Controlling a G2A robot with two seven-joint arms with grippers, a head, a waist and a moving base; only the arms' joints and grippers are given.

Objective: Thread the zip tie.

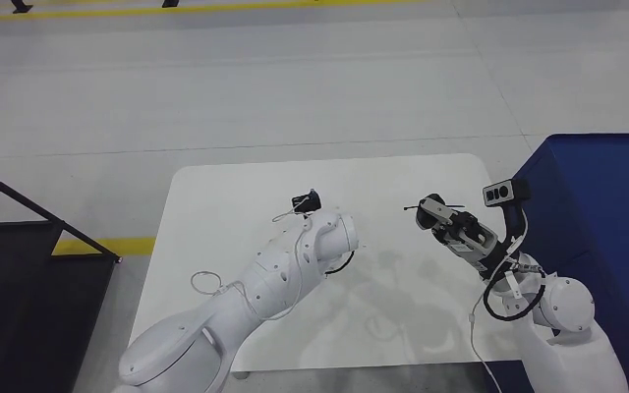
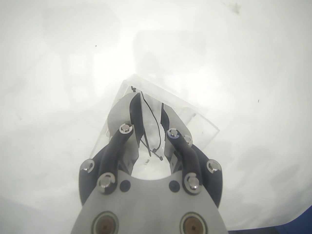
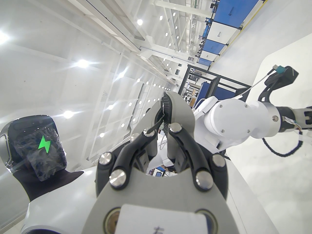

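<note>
My left gripper [image 2: 149, 101] points down into a clear plastic box [image 2: 195, 120] on the white table [image 1: 226, 206]. Its fingers stand part open above the box on either side of a thin black zip tie [image 2: 156, 127]; more ties [image 2: 146, 144] lie beside it. From the top view the left arm [image 1: 295, 260] covers the box and this gripper. My right gripper [image 1: 425, 210] is raised over the table's right part, shut on a black zip tie [image 3: 157, 124] whose tip [image 1: 410, 207] sticks out toward the left arm. In the right wrist view the same gripper [image 3: 162, 105] points at the left arm [image 3: 231, 120].
A blue partition [image 1: 580, 196] stands close to the table's right side. A black frame [image 1: 49, 226] stands off the left edge. Bare table surface lies between the two arms and along the far edge.
</note>
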